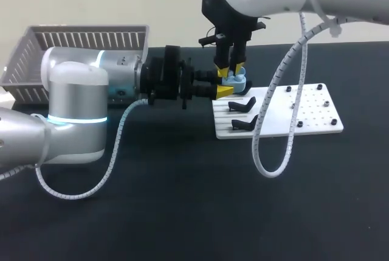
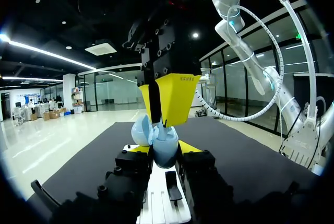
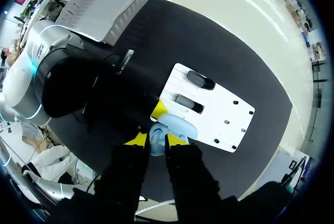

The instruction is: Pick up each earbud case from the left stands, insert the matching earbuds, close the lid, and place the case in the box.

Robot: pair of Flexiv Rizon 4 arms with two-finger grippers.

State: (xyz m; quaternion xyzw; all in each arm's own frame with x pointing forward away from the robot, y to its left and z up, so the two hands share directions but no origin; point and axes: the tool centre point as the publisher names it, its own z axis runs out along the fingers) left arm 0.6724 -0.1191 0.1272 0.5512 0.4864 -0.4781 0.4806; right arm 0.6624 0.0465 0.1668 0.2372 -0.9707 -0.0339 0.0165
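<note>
**Case Pinned From Two Sides Over the Board**

Held the light-blue earbud case [image 2: 166,153] sideways in the left gripper [image 1: 222,83], both yellow tips pressed against its flanks. Hung it over the far left corner of the white board [image 1: 310,112], just beyond two black stands [image 1: 242,104], with the lid tilted open. Met it from above with the right gripper [image 3: 155,141], tips nearly together and pinching a pale blue earbud between them. Counted several small dark pegs [image 1: 326,104] across the board's right part. Found the grey box [image 1: 85,39] well apart from the case, at the far left of the black table [image 1: 182,212].
</note>
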